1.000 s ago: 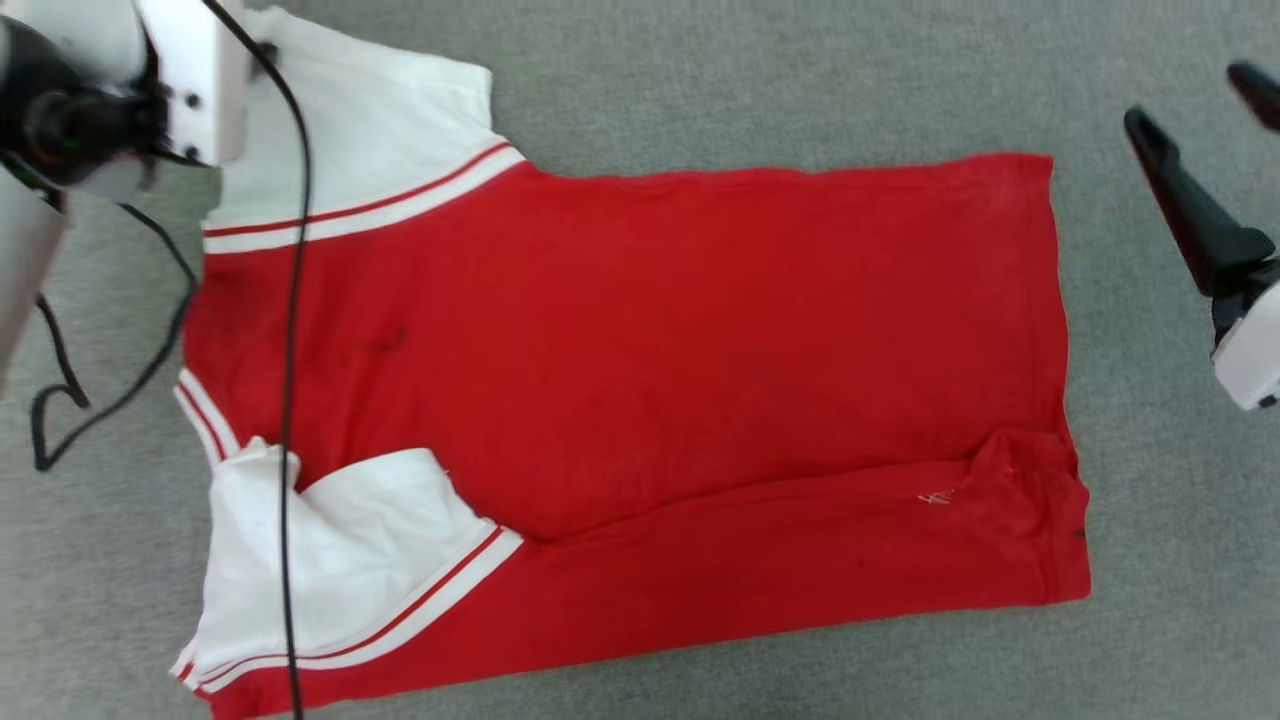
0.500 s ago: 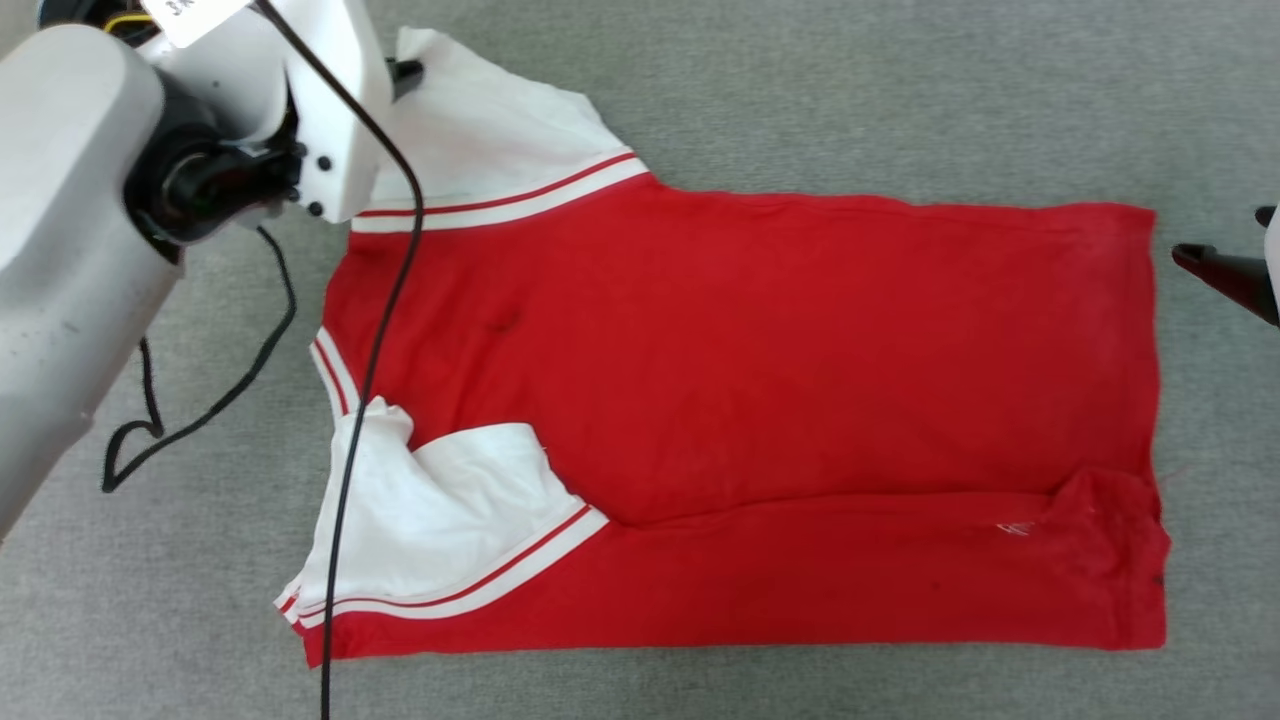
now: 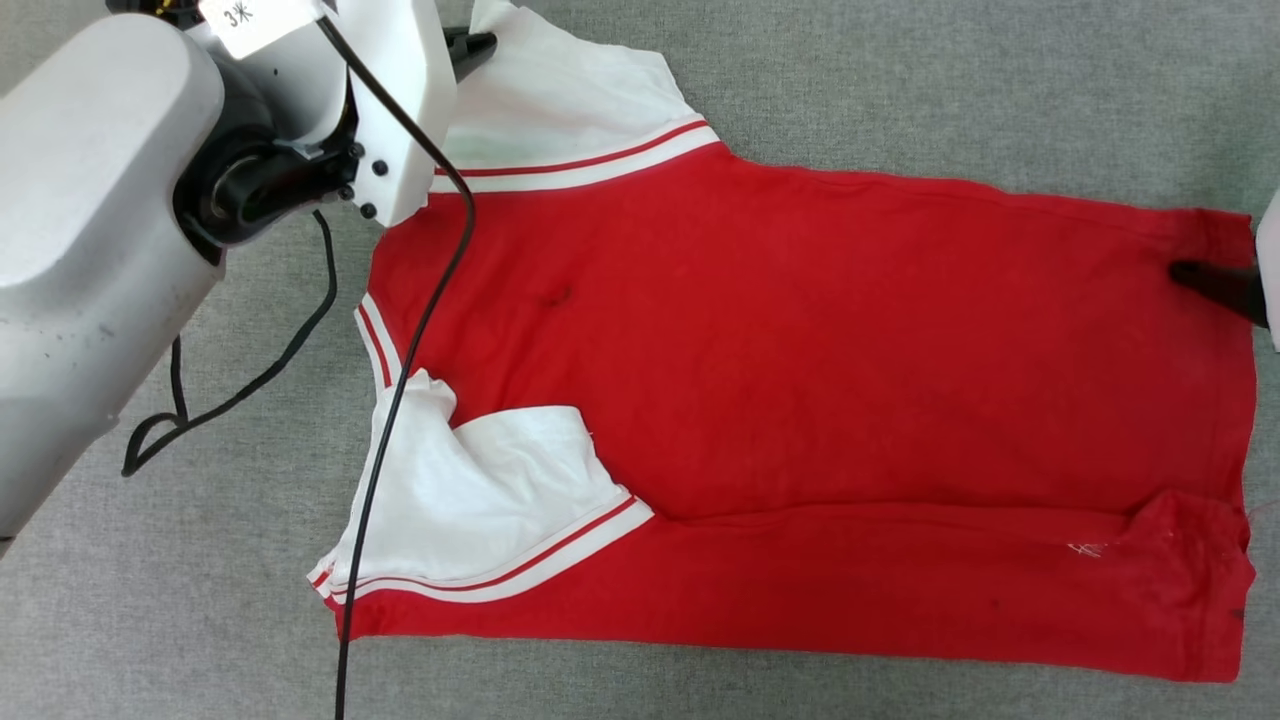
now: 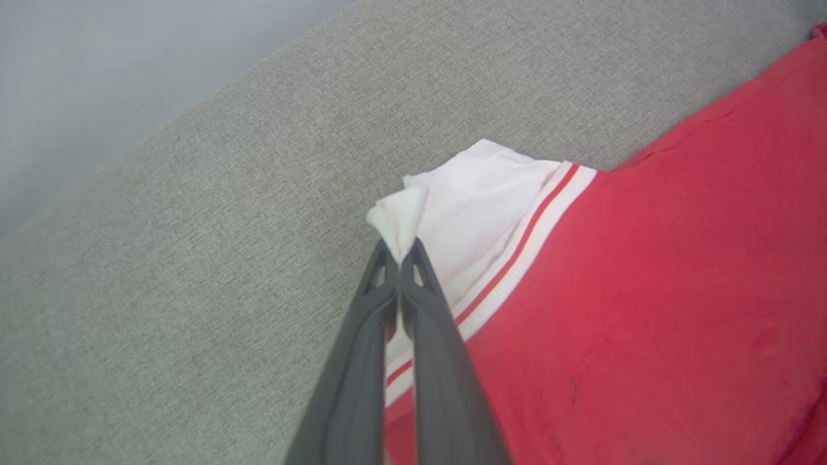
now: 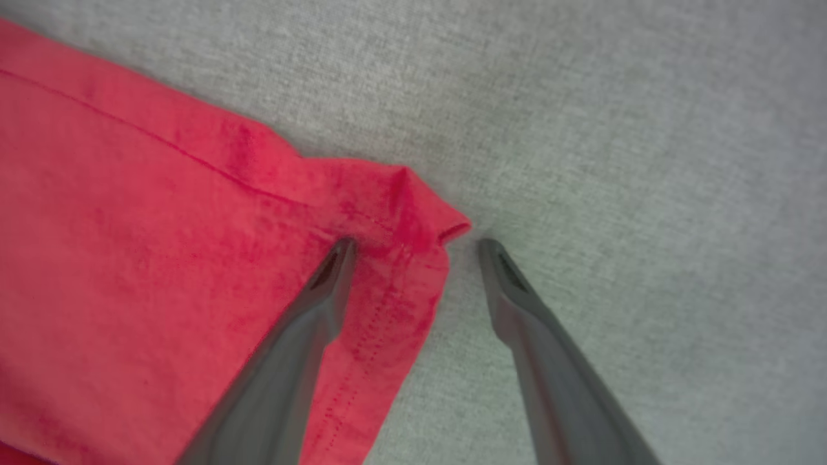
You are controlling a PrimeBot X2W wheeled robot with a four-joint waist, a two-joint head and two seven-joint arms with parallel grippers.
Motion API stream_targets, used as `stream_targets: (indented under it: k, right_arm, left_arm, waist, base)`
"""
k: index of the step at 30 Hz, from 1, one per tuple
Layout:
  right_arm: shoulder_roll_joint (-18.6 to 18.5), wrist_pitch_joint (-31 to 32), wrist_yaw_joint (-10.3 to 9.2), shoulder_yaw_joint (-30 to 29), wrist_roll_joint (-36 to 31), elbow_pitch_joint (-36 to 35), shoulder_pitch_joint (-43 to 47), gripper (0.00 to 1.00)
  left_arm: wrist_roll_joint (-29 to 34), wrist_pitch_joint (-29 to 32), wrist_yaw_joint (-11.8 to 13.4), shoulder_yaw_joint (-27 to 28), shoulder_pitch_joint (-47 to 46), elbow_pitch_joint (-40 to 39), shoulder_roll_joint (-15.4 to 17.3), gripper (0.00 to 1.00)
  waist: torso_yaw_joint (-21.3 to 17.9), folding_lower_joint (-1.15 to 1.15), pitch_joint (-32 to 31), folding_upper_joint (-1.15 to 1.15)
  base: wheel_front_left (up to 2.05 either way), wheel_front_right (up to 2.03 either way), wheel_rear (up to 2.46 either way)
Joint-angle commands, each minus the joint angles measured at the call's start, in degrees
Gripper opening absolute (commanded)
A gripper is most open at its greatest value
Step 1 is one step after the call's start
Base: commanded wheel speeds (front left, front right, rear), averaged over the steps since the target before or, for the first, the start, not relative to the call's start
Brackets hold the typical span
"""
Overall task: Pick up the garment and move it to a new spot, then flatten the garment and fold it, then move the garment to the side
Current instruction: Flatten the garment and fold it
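The garment lies spread on the grey surface, plain red side up, collar to the left and hem to the right. Its near white sleeve is folded in over the body. My left gripper is at the far left corner, shut on the tip of the far white sleeve, which its fingers pinch well above the surface. My right gripper stands open astride the garment's far hem corner: one finger rests on the red cloth, the other on the grey surface.
A black cable hangs from my left arm across the collar and near sleeve, with a loop lying left of the garment. The grey surface ends at an edge at the left wrist view's upper left.
The head view has shifted, so the garment sits further right in it. My right gripper has come in from beside the garment to its far hem corner. The left gripper stays shut.
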Motion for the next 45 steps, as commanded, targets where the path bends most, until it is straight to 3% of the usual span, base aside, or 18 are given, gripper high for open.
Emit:
stream_targets:
  k: [1, 2, 3, 4, 13, 23, 37, 45]
  right_arm:
    - [2.62, 0.02, 0.19, 3.12, 0.50, 1.51, 4.29, 1.00]
    - [2.98, -0.92, 0.19, 3.32, 0.84, 1.69, 4.62, 1.00]
    - [3.22, -2.04, 0.19, 3.36, 0.87, 1.81, 4.54, 0.34]
    - [3.10, -3.42, 0.18, 3.39, 0.60, 1.77, 4.01, 0.00]
    - [0.57, -17.48, 0.10, 4.37, 0.39, 0.44, 2.17, 0.00]
    - [-2.45, -29.05, 0.09, 6.76, 2.69, -2.77, 11.34, 0.00]
    - [-2.38, -36.31, 0.09, 3.91, 3.85, -8.38, 29.94, 0.00]
    - [0.30, -36.57, 0.09, 3.38, 4.17, -6.61, 36.34, 0.00]
  left_arm:
    - [-0.24, -0.60, -0.01, -0.32, -0.70, 0.07, 0.00, 0.00]
    - [-0.33, -0.85, -0.01, -0.60, -0.76, 0.30, 0.09, 0.00]
    - [-0.33, -1.25, -0.01, -0.94, -0.75, 0.55, 0.20, 0.00]
    - [-0.15, -1.63, -0.02, -1.29, -0.74, 0.88, 0.37, 0.00]
    - [-0.62, -7.56, -0.01, -3.81, 3.95, 2.61, 2.78, 0.00]
    - [-1.60, -13.10, 1.34, -6.23, 15.37, -2.98, 8.10, 0.00]
    - [-5.81, -17.67, 7.63, -9.61, 33.13, -11.60, 14.42, 0.00]
    - [-6.96, -18.41, 8.78, -11.12, 38.06, -10.10, 13.42, 0.00]
  waist:
    - [0.03, 0.00, 0.03, 0.00]
    - [-0.06, 0.00, -0.07, 0.00]
    - [-0.17, 0.00, -0.24, 0.00]
    - [-0.27, 0.00, -0.51, 0.00]
    - [-1.84, 0.00, -7.60, 0.00]
    - [-1.29, 0.00, -16.43, 0.00]
    - [-0.96, 0.00, -22.29, 0.00]
    - [-1.85, 0.00, -20.86, 0.00]
  base:
    - [0.00, 0.00, 0.00]
    - [0.00, 0.00, 0.00]
    - [0.00, 0.00, 0.00]
    - [0.00, 0.00, 0.00]
    - [0.00, 0.00, 0.00]
    - [0.00, 0.00, 0.00]
    - [0.00, 0.00, 0.00]
    - [0.00, 0.00, 0.00]
